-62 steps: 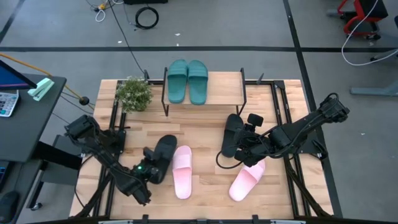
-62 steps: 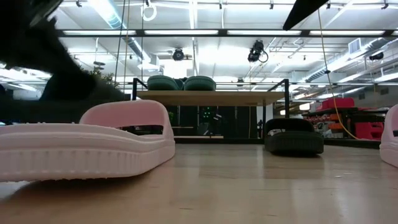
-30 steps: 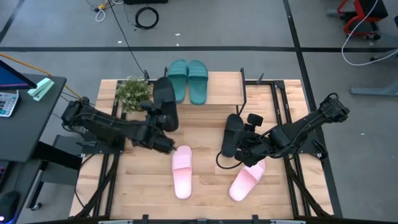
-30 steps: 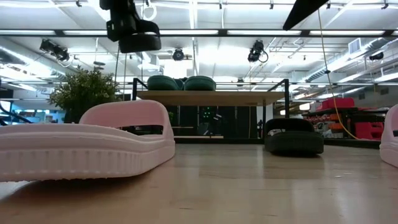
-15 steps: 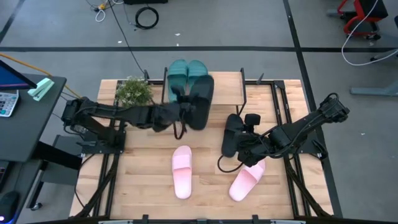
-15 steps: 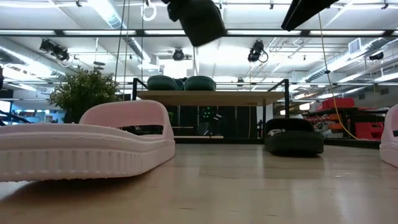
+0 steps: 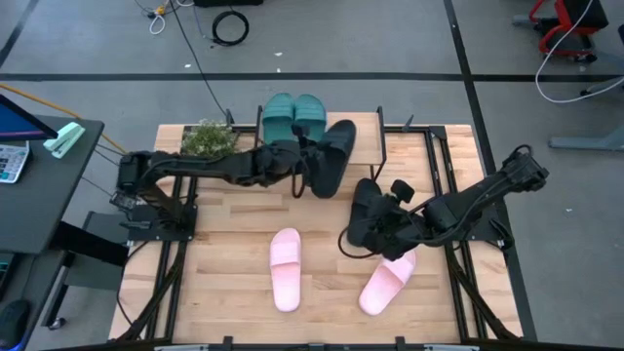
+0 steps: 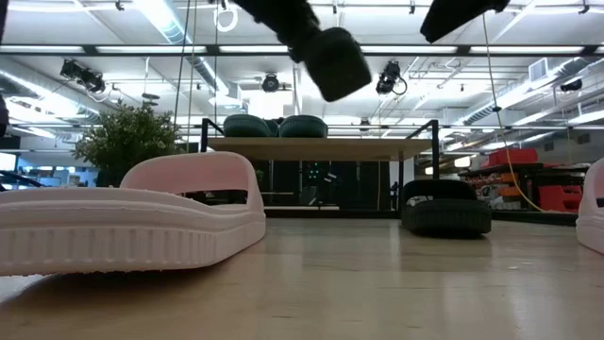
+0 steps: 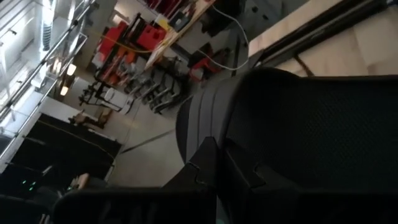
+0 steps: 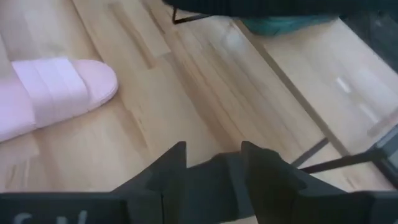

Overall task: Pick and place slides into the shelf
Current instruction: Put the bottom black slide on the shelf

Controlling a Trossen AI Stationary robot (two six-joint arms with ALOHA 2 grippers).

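You will find no legible text, label, brand, number or sign in any view; pale marks at the edge of the right wrist view are cut off and cannot be read.

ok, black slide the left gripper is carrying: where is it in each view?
High view: black slide in the left gripper, at the shelf beside the teal slides.
Low view: at the top of the picture, in the air above the shelf board.
Left wrist view: fills the picture.
Right wrist view: a dark edge at the top, likely it.
Shared landmark: the teal slides.
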